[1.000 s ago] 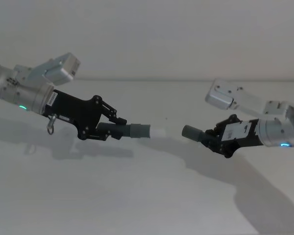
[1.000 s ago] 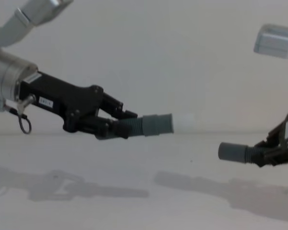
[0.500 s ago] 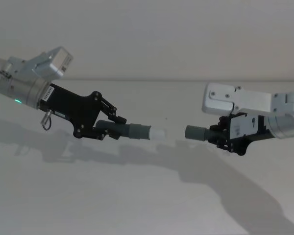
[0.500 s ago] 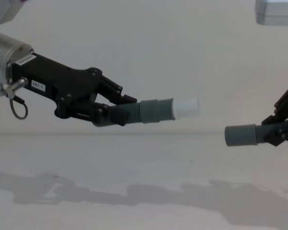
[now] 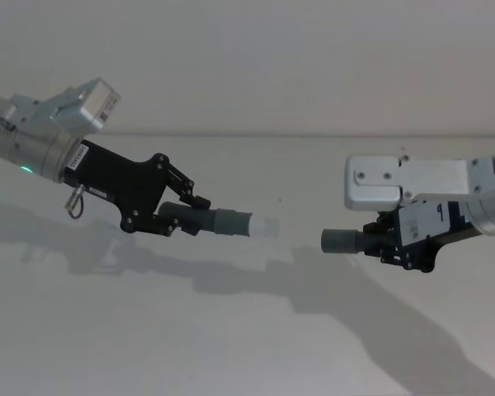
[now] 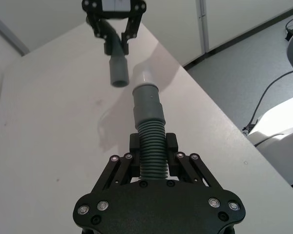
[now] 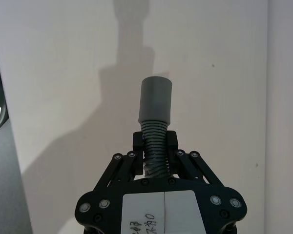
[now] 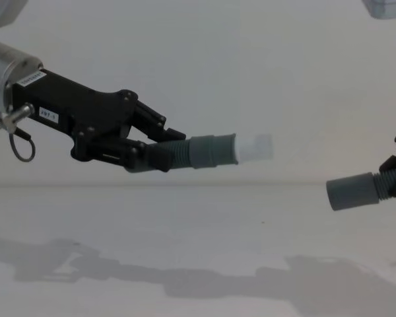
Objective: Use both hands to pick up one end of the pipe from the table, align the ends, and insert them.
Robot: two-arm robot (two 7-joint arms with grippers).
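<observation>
Both grippers (left [image 5: 184, 216], right [image 5: 378, 242]) hold the pipe's ends [image 5: 235, 223] apart.

Surface: the table [image 5: 231, 346] was a plain matte white flat top; it ran back to a straight far edge that met a pale wall in the head view
Chest view: the same table [image 8: 185, 224] appeared as a low white plane; its far edge showed as a faint level line
Left wrist view: the table [image 6: 49, 126] ended in a straight side edge; grey floor lay beyond that edge
Right wrist view: the table [image 7: 63, 73] showed as bare white surface
Marks: a small dark speck [image 5: 280, 199] sat on the top near the middle; whether it was a stain or a crumb could not be told
Shading: soft grey shadows lay across the top
</observation>
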